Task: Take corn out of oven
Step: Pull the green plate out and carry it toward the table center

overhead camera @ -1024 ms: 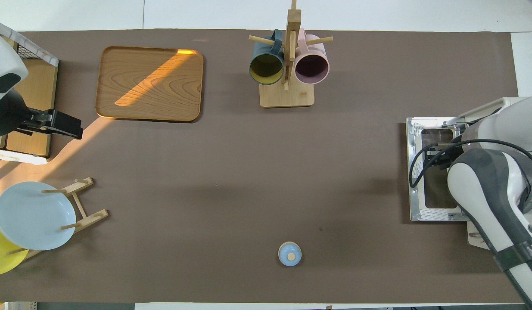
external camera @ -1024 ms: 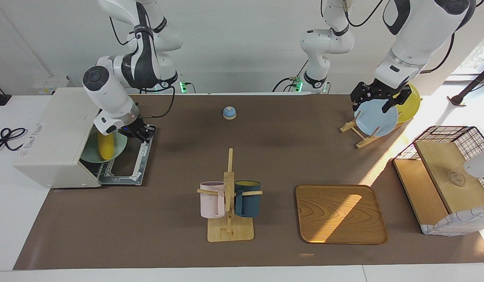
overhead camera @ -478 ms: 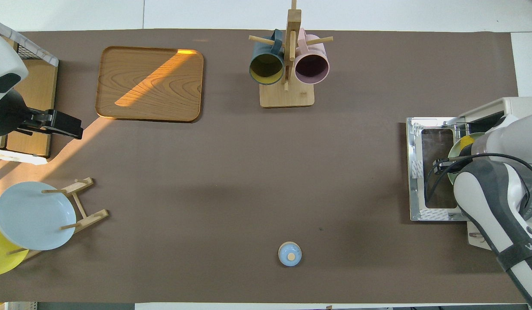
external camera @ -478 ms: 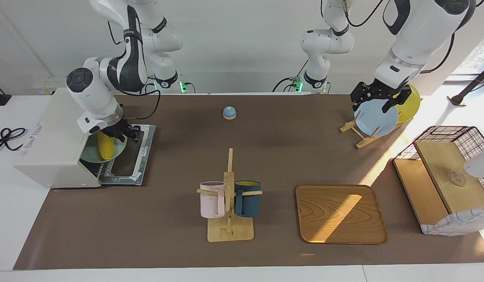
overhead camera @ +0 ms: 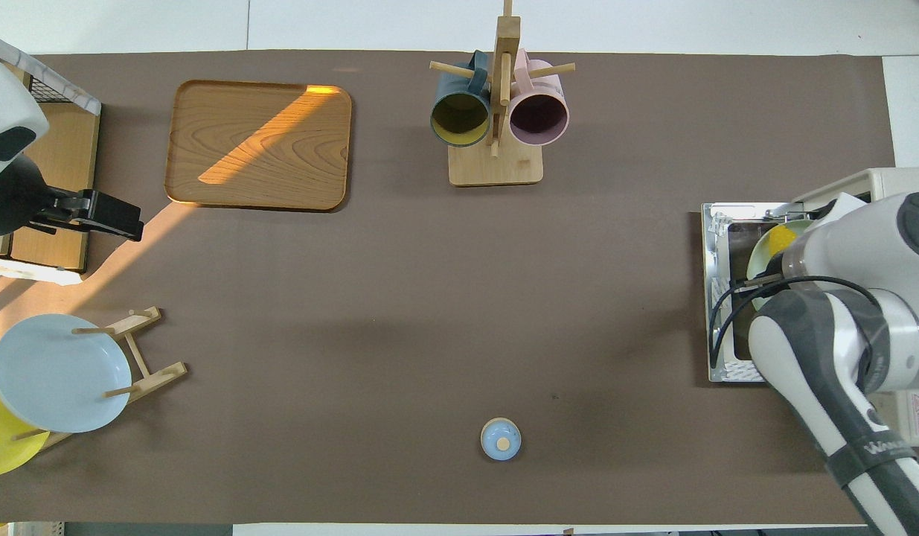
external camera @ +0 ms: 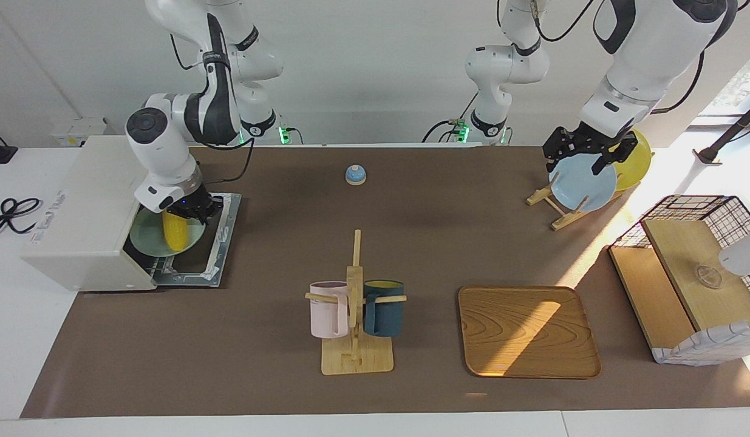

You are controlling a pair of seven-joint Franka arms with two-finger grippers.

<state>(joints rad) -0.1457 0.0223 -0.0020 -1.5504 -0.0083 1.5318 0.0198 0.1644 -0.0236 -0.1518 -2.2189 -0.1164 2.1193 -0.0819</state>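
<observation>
Task status: white boxy toaster oven [external camera: 77, 212] at the right arm's end of the table, its door [external camera: 214, 240] dropped flat. Bright yellow tapered corn cob [external camera: 175, 232] lies on a pale green round plate [external camera: 145, 240], which sits part way out of the oven mouth over the door. Removal is under way, not finished.

Right gripper [external camera: 192, 210]: at the plate's upper-right rim in the facing view, fingertips pressed together, seemingly pinching the plate's edge; arm bends steeply down.

Left gripper [external camera: 587, 155]: spread wide, waiting beside the wooden shelf.
</observation>
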